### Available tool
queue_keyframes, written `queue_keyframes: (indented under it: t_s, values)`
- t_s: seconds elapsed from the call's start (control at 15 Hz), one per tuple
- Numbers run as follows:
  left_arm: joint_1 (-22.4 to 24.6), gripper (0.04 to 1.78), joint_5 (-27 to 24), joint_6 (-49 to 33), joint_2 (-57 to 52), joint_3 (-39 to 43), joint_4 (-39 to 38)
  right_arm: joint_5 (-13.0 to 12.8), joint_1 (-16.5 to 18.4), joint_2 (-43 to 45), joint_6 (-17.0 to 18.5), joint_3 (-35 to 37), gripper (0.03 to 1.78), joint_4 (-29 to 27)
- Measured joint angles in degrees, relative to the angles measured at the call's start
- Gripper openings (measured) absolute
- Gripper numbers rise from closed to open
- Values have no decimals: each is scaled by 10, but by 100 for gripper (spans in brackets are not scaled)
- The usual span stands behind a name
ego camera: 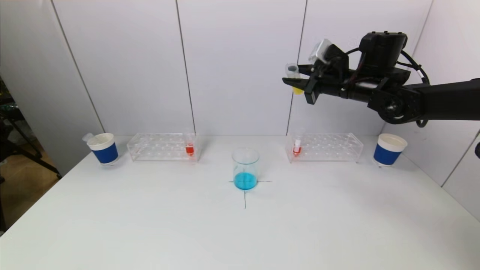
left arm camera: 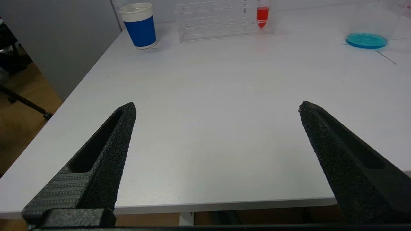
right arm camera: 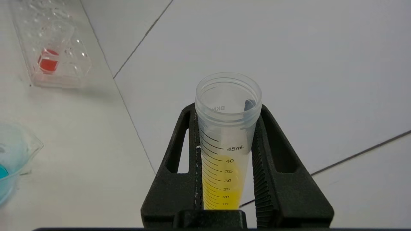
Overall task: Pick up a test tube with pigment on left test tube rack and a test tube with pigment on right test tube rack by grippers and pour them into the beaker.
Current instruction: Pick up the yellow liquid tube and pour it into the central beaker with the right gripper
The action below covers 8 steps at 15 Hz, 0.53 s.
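1. Up high, the right gripper (ego camera: 296, 80) is clamped on a yellow tube (ego camera: 293, 78), held upright in the air above the right rack (ego camera: 325, 147), well clear of the table (ego camera: 240, 232).
2. Seen from the right wrist, the yellow tube (right arm camera: 226, 141) sits between the two fingers (right arm camera: 276, 173) with its open mouth above them; the yellow liquid fills its lower part.
3. On the table's cross mark stands the beaker (ego camera: 245, 168), with blue liquid at its bottom.
4. At the near-centre end of the right rack stands a red tube (ego camera: 297, 147).
5. Across the table, the left rack (ego camera: 163, 146) holds another red-filled tube (ego camera: 189, 147) at its end nearest the beaker.
6. Beside each rack's outer end is a blue-and-white cup: the left cup (ego camera: 104, 148) and the right cup (ego camera: 389, 149).
7. Well above the table's near left part, the left gripper (left arm camera: 216, 107) has its fingers spread wide, holding nothing.
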<state>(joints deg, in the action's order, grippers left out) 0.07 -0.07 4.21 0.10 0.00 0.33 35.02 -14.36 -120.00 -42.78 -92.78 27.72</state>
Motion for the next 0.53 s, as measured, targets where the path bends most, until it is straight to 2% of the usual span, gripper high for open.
queue_keyframes:
  t_s: [0.13, 0.33, 0.53]
  values:
    - [0, 177, 0, 0, 0, 0, 0, 29, 1, -9, -44, 4, 50, 7]
    - [0, 177, 0, 0, 0, 0, 0, 55, -5, -23, -97, 11, 50, 9]
    - [0, 177, 0, 0, 0, 0, 0, 82, -18, -39, -135, 24, 50, 25]
